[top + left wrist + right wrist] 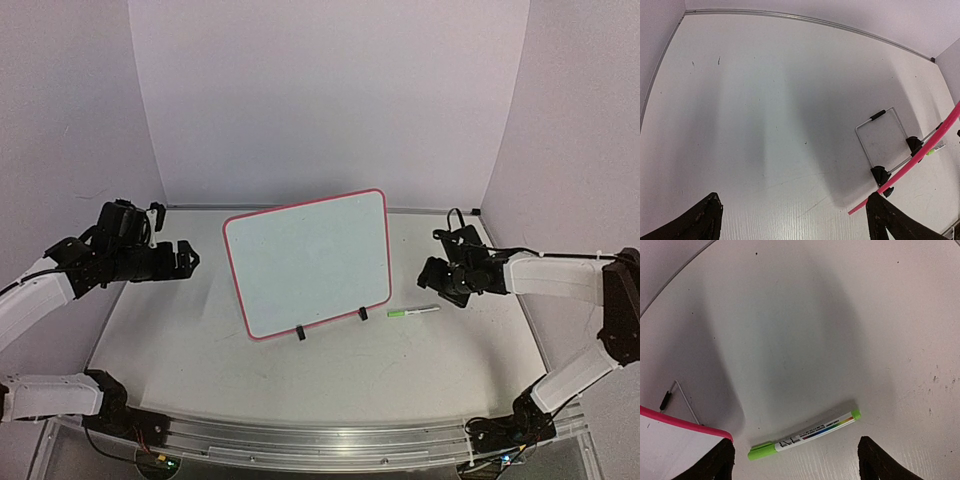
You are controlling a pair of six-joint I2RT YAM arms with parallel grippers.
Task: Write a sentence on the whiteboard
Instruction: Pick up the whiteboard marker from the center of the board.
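Observation:
The whiteboard (310, 262), pink-red framed, stands tilted back on two black clip feet mid-table. Its glossy face is blank; no sentence shows on it. A white marker with a green cap (412, 312) lies on the table just right of the board's lower right corner. My right gripper (440, 282) hovers open over it. In the right wrist view the marker (805, 432) lies untouched between the spread fingers of that gripper (796, 442), with the board's corner (685, 422) at the left. My left gripper (190, 257) is open and empty, left of the board.
In the left wrist view, the left gripper (794, 197) looks over bare table toward the board's pink edge (920, 160) and its wire stand (880, 135). A metal rail (300, 440) runs along the near edge. Walls close in the back and sides.

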